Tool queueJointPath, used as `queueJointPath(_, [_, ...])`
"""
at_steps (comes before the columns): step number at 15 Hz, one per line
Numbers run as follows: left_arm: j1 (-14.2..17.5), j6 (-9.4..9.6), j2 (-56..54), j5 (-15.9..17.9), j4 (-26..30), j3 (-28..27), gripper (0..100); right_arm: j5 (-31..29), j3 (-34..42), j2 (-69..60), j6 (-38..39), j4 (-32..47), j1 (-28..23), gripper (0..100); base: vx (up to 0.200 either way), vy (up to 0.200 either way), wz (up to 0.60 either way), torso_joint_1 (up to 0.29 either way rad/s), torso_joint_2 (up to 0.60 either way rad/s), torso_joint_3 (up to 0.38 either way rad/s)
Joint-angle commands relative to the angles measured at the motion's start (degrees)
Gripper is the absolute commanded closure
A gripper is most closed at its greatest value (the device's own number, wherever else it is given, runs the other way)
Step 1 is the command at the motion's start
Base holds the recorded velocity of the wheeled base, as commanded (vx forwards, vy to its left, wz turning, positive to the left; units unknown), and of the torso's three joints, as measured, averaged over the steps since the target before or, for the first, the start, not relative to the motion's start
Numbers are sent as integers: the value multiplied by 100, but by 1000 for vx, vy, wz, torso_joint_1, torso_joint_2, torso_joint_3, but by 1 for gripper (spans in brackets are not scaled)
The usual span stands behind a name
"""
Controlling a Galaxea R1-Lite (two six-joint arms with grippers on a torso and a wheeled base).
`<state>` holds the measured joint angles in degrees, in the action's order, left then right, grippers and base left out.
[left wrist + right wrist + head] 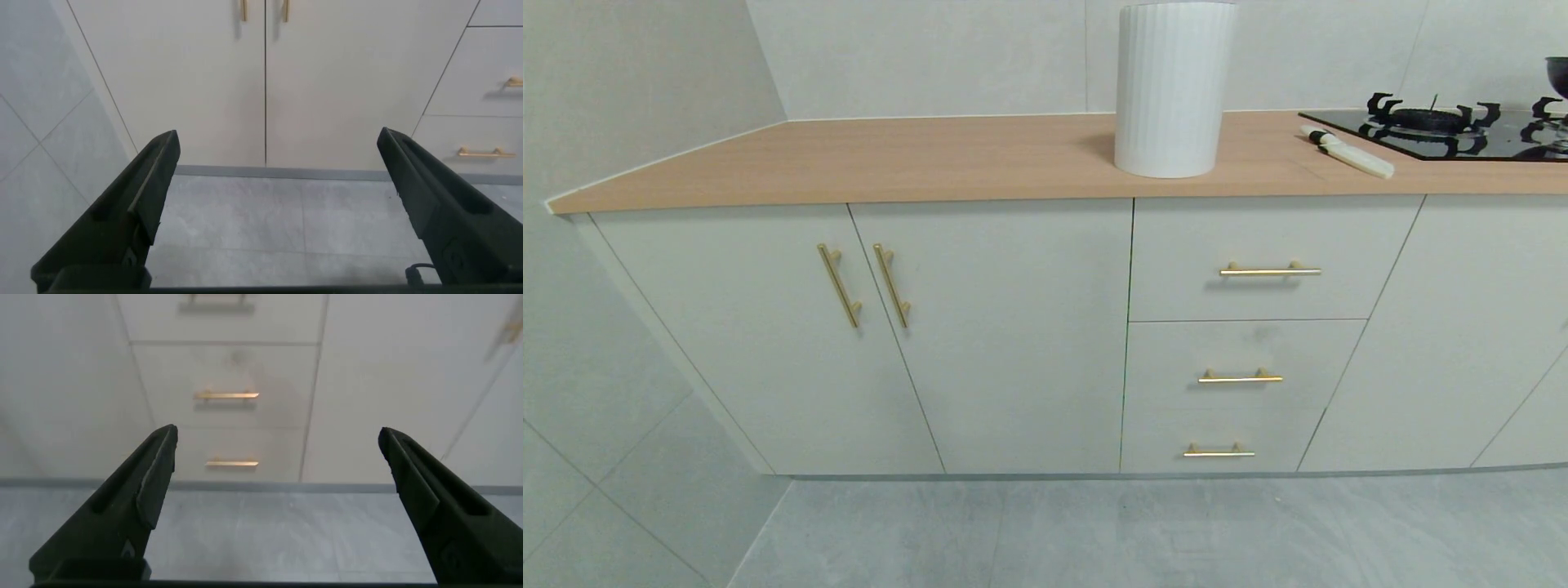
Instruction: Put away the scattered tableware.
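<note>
Both hands are held low in front of the cabinets. The left hand (278,140) is spread wide with nothing between its fingers, and the right hand (278,437) is spread just as wide and is just as empty. The one loose piece of tableware to be seen is a pale utensil (1347,153), possibly a knife, though that cannot be made out for sure. It lies flat on the surface (890,159), well above the right hand and off to its outer side.

Trouble could come from that flat lie. A long, thin thing may be nudged along instead of pinched, and it could be pushed against the stove (1445,131) just beside it or off the front lip. As the hands are lifted, the overhanging edge could also be caught from below.

The drawers (1245,351) stand closed straight ahead of the right hand, and the cupboard doors (866,343) stand closed ahead of the left. A tall ribbed container (1170,90) stands up on the surface between the two hands' sides. It could be knocked if the left hand is swung across towards the utensil.
</note>
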<state>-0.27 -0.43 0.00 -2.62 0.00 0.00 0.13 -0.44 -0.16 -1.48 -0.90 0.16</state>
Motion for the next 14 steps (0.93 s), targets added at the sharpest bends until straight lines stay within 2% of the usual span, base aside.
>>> queueJointPath(1, [0, -1, 0, -2, 0, 0, 0, 22, 44, 16, -2, 90, 2, 0, 0, 0, 0, 0, 0, 0])
queueJointPath(14, [0, 25, 0, -2, 0, 0, 0, 83, 44, 16, 112, 64, 2, 0, 0, 0, 0, 0, 0, 0])
